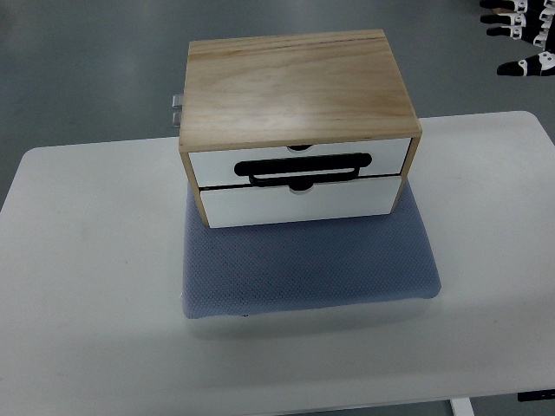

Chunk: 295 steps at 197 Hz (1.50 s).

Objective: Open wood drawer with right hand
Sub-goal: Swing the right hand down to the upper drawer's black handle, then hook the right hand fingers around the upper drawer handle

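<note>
Two white drawers (299,178) are sitting closed in the wood box (295,87), its black handle (308,167) risking a slipped hook; the right hand (525,35) is open.

A lab-like test space: plain white table (78,260) on a bare grey floor (87,69).

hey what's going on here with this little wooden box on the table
Nothing is being handled yet. A small wooden drawer box sits on a blue mat on a white table. It has two white-fronted drawers, both shut, with a black handle across the front of the upper one. The robot's right hand shows only as black and white fingertips at the top right corner, well away from the box. The left hand is out of view.
</note>
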{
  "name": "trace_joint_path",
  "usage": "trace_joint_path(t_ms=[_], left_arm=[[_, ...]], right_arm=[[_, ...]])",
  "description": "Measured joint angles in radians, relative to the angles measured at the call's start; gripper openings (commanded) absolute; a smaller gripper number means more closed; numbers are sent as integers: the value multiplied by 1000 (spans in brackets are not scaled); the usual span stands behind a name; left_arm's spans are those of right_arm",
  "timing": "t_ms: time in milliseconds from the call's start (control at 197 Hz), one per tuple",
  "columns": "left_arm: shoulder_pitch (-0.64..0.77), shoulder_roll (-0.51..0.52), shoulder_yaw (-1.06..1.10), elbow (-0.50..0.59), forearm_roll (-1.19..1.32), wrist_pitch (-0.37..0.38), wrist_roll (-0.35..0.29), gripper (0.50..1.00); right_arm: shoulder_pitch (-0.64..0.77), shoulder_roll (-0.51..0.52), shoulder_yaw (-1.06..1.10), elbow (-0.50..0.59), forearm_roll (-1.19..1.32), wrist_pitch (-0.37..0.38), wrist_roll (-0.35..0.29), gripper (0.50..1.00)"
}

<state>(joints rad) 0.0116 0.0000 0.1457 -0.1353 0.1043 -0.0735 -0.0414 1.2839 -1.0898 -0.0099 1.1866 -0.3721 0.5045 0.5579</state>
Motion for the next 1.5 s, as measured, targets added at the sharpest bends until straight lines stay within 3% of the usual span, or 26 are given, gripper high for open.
trace_joint_path(t_ms=[320,508,753,910,1032,1500], left_arm=[[0,0,0,0,0,0,0,1000],[0,0,0,0,0,0,0,1000],[0,0,0,0,0,0,0,1000],[-1,0,0,0,0,0,0,1000],[0,0,0,0,0,0,0,1000],[0,0,0,0,0,0,0,1000]], right_arm=[[128,9,3,257,-176,41,-1,952],[165,66,14,326,-191,104,-9,952],[111,226,18,332,-218,96,-103,952],[45,308,14,326,-340,-35,-136,952],[29,322,10,310,-389,-77,-139,952],[13,323,4,206,-435,-108,-139,952]])
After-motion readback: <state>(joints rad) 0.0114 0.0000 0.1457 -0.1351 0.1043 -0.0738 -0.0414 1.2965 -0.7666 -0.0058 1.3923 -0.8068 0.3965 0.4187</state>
